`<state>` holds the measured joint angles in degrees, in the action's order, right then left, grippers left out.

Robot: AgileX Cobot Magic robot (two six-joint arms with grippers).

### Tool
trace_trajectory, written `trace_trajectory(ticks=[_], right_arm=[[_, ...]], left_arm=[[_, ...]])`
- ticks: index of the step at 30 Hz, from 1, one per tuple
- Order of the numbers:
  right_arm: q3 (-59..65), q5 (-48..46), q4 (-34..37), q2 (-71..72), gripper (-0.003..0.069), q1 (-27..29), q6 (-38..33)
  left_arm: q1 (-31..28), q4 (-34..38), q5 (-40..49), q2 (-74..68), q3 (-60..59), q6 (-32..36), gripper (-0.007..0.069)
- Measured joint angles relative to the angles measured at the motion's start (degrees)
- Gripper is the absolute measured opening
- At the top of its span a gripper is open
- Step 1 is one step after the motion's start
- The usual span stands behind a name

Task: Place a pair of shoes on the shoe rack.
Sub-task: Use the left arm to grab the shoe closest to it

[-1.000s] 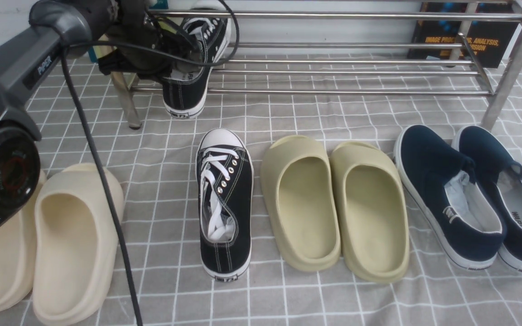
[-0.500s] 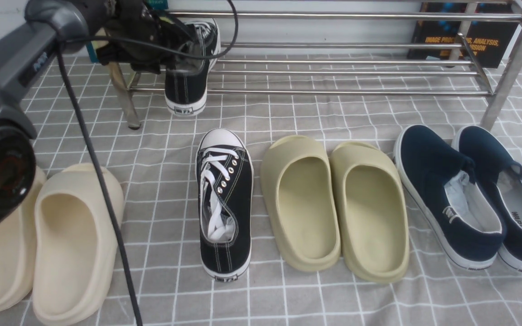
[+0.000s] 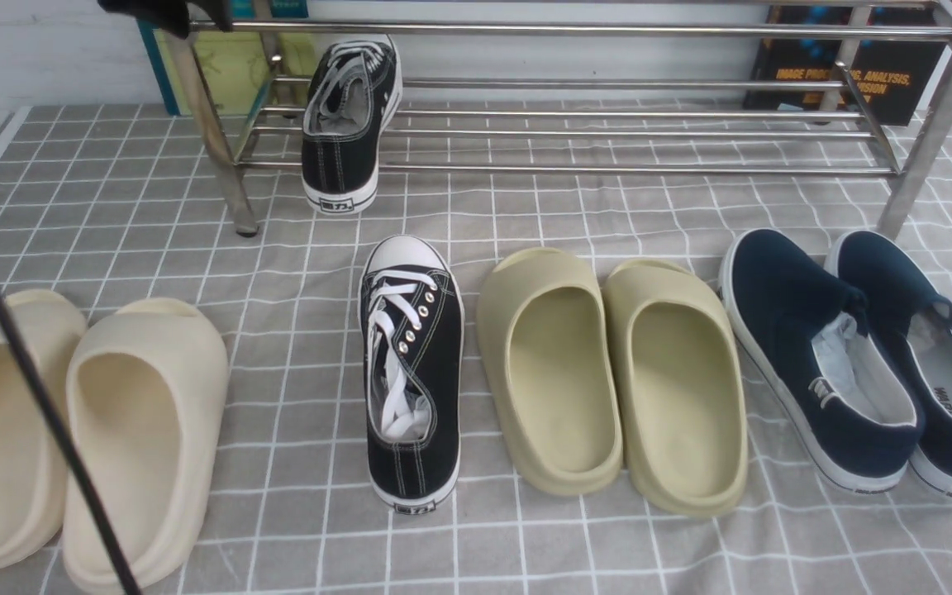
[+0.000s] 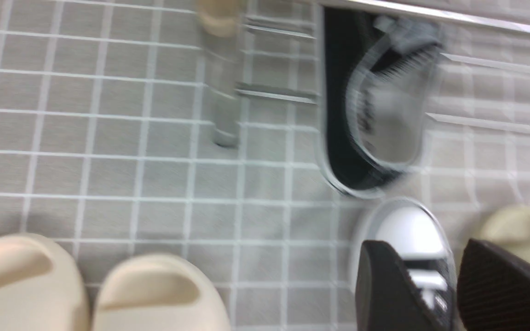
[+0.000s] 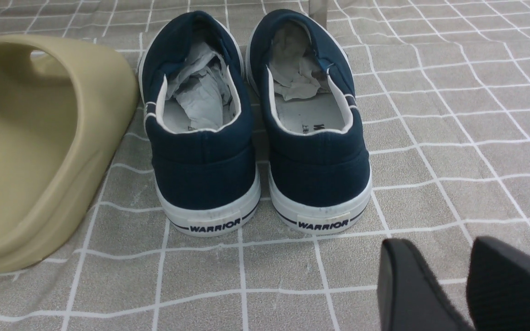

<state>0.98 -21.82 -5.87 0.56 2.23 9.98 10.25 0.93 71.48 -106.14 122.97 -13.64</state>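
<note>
One black sneaker (image 3: 348, 124) lies on the lower tier of the silver shoe rack (image 3: 608, 124) at its left end, toe to the back, heel sticking out over the front bar. It shows blurred in the left wrist view (image 4: 371, 115). The other black sneaker (image 3: 410, 372) lies on the checked cloth in front of it. My left gripper (image 4: 421, 243) is open and empty, high up by the rack's left end. My right gripper (image 5: 437, 243) is open and empty, low over the cloth in front of the navy slip-ons.
Cream slides (image 3: 79, 430) lie at the left, olive slides (image 3: 608, 372) in the middle, navy slip-ons (image 3: 864, 355) at the right. The rack's left leg (image 3: 220, 149) stands near the racked sneaker. A black cable (image 3: 30, 388) crosses the left. Books lean behind the rack.
My left gripper let go of the sneaker on the rack and the arm pulled up and away, almost out of the front view. The sneaker stayed on the rack.
</note>
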Motion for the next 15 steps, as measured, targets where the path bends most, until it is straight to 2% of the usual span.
trace_trajectory(ticks=[3, 11, 15], right_arm=[[0.0, 0.0, 0.0, 0.0, 0.0239, 0.0, 0.0], [0.0, 0.0, 0.0, 0.0, 0.0239, 0.0, 0.0], [0.0, 0.0, 0.0, 0.0, 0.0239, 0.0, 0.0]], left_arm=[[1.04, 2.16, 0.18, 2.45, -3.56, 0.7, 0.0252], [9.94, 3.07, -0.27, 11.17, -31.76, 0.34, 0.0252], [12.36, 3.9, -7.31, 11.67, -43.84, -1.71, 0.0252]])
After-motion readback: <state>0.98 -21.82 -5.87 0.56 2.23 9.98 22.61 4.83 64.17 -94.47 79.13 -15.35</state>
